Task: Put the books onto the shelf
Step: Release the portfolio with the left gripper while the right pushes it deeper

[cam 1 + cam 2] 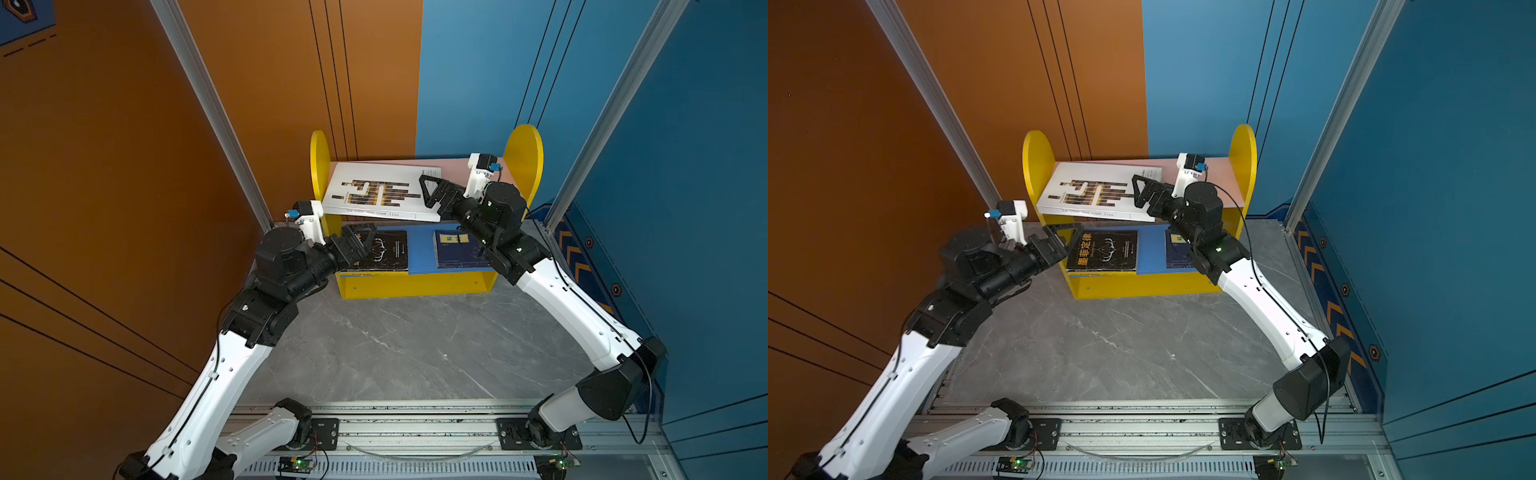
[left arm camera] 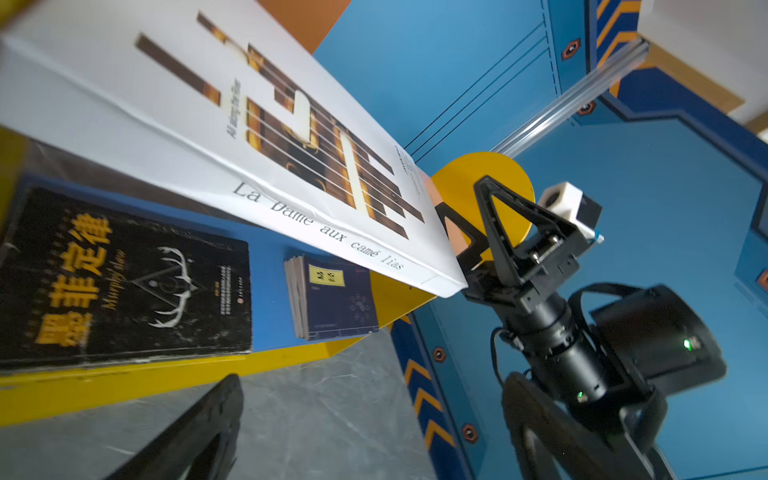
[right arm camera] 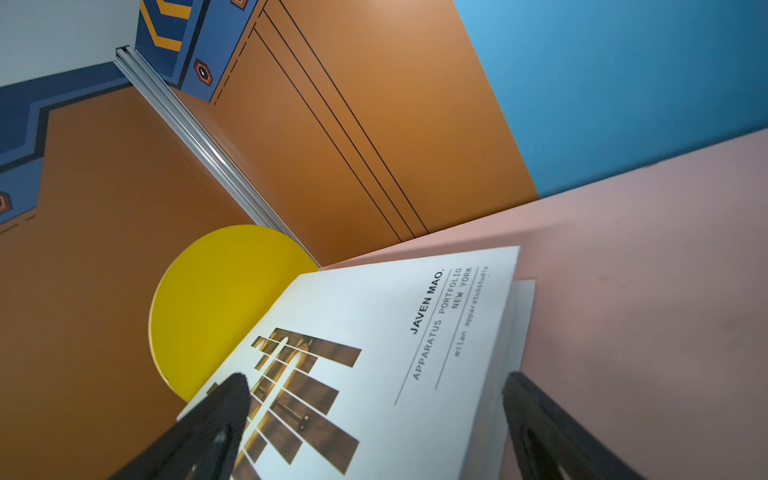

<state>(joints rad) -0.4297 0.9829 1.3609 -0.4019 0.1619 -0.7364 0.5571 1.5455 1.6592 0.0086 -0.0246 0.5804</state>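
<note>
Shelf (image 1: 415,286) (image 1: 1142,286): stands at the 12 o'clock end of the grey marbled counter (image 1: 395,345), yellow round-topped sides, pink upper board (image 1: 457,166) (image 3: 623,270), blue lower board (image 1: 422,253) (image 2: 270,266).

White book (image 1: 374,178) (image 1: 1092,174) (image 2: 124,104) (image 3: 374,299): lies cover up on the pink board, toward its 9 o'clock end, turned a little askew. Juts past the board's 6 o'clock edge, spine facing 6 o'clock. Cover lifts slightly off the pages at the corner nearest the right tool, as seen from the right wrist.

Black book (image 1: 390,253) (image 1: 1104,249) (image 2: 124,282): lies flat at the 9 o'clock end of the blue board, gold lettering up. Thin coloured edges beneath it; count unreadable.

Navy book (image 1: 453,249) (image 1: 1177,253) (image 2: 336,299): lies flat at the 3 o'clock end of the blue board, yellow label up, partly hidden by the right arm in both top views. Rests on further thin layers; number unclear.

Right tool (image 1: 424,192) (image 1: 1136,192) (image 2: 461,193): at the white book's 3 o'clock edge, jaws spread wide, gripping nothing. One of its fingers (image 3: 232,399) over the cover, the other past the book's edge above the pink board. Contact with the book: cannot tell.

Left tool (image 1: 368,241) (image 1: 1073,239): in the air at the shelf's 6 o'clock side, about level with the upper board, jaws spread wide and empty.
</note>
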